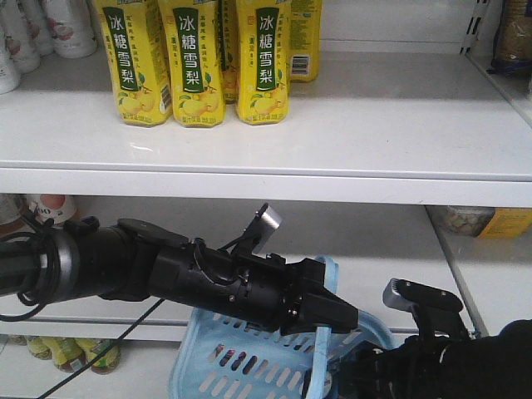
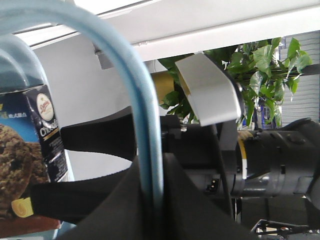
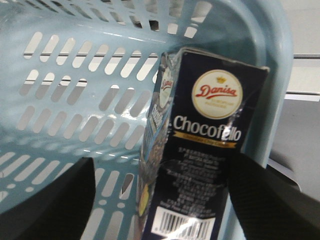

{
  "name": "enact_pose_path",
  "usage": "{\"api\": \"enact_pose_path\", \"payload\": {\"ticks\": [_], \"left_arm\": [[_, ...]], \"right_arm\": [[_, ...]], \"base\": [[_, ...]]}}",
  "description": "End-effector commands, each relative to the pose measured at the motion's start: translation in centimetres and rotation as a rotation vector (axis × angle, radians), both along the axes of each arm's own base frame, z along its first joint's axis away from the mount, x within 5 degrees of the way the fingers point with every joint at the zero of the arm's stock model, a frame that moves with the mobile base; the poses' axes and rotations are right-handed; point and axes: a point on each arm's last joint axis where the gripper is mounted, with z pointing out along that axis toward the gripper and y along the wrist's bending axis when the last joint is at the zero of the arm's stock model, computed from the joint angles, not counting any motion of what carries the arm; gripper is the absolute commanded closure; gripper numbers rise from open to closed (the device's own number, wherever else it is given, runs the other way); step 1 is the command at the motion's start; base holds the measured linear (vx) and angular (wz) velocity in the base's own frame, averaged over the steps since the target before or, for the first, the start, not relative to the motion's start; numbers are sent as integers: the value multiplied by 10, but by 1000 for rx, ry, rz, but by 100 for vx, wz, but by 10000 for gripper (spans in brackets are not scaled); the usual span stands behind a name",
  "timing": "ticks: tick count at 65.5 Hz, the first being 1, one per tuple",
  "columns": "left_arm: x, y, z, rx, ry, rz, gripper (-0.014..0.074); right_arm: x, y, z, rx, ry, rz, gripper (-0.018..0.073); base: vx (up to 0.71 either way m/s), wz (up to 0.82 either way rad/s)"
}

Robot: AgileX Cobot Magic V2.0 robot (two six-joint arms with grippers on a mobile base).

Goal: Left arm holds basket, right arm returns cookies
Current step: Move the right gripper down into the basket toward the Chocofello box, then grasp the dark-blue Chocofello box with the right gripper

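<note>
Black fingers of the right tool point(image 3: 162, 167) flank a tall dark navy cardboard cookie carton point(image 3: 205, 150), spread wide with a clear gap on one side, not clamped on it. This carton stands on end inside the light blue slotted plastic basket point(image 3: 277, 60), close to its wall. Meanwhile the left tool point(image 1: 337, 320) is closed tight on the basket's pale blue hoop handle point(image 2: 146, 125), below a white shelf point(image 1: 374, 125).

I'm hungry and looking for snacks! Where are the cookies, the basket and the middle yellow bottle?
cookies point(image 3: 200, 155): right wrist view, dark side panel.
basket point(image 3: 65, 102): right wrist view, slotted wall.
middle bottle point(image 1: 198, 62): front view, label.
</note>
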Motion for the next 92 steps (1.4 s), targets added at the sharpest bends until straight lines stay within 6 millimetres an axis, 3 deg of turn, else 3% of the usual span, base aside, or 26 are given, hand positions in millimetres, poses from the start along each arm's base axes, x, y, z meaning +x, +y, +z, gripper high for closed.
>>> {"api": "enact_pose_path", "payload": {"ticks": [1, 31, 48, 75, 92], "left_arm": [[3, 0, 30, -97, -73, 40, 603], [3, 0, 30, -97, -73, 40, 603], [3, 0, 30, -97, -73, 40, 603], [3, 0, 30, -97, -73, 40, 603], [3, 0, 30, -97, -73, 40, 603]], "right_arm": [[10, 4, 7, 28, -57, -25, 18], [15, 9, -14, 27, 7, -19, 18], [19, 14, -29, 33, 52, -7, 62], [33, 25, -25, 81, 20, 32, 138], [36, 27, -39, 59, 72, 29, 139]], "base": [[0, 0], [0, 0], [0, 0], [0, 0], [0, 0]]}}
